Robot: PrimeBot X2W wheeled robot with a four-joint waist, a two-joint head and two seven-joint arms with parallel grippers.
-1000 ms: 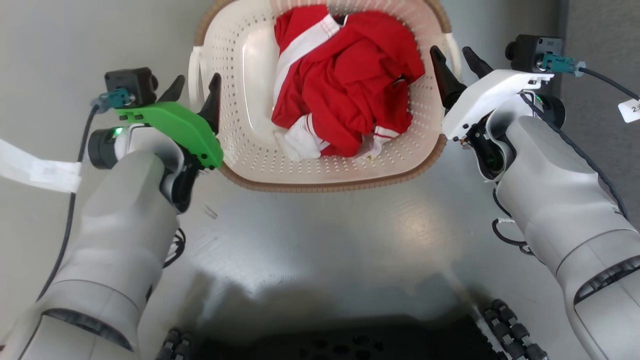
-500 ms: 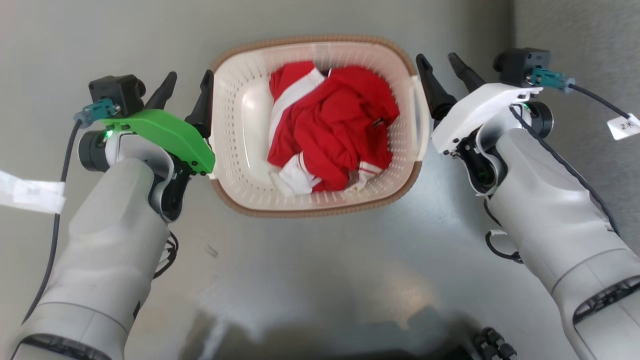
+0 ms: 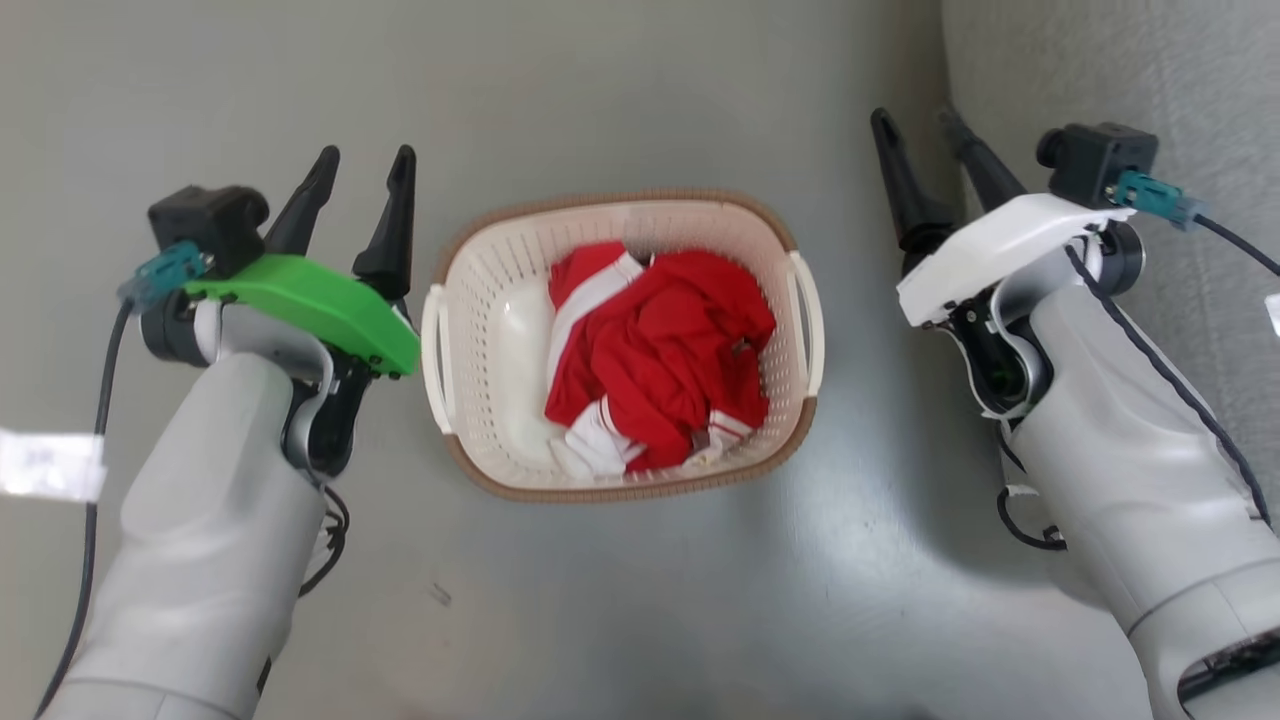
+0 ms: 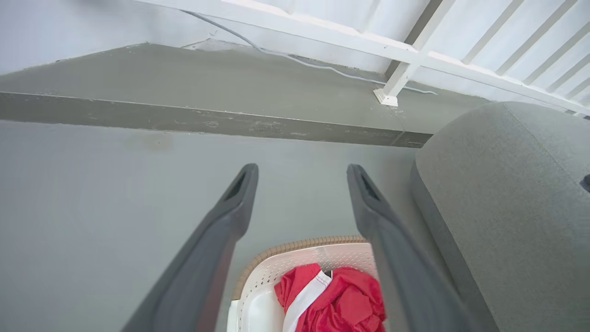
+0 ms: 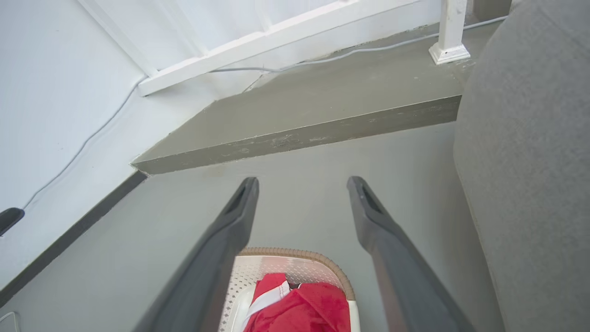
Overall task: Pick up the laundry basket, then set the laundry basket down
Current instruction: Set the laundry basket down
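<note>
Laundry basket [image 3: 610, 200] now sits clear of both arms' open jaws.

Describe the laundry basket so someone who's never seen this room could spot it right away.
On the grey floor, beside the grey sofa, the basket sits between the left gripper and right gripper, touching neither. It is cream, perforated, brown-rimmed, and holds red clothes.

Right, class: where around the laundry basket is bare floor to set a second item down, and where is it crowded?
Bare floor: beyond the laundry basket, between the open jaws; and nearer the robot, between the left forearm and right forearm. Crowded: beside the basket's left handle, and inside, among red clothes.
</note>
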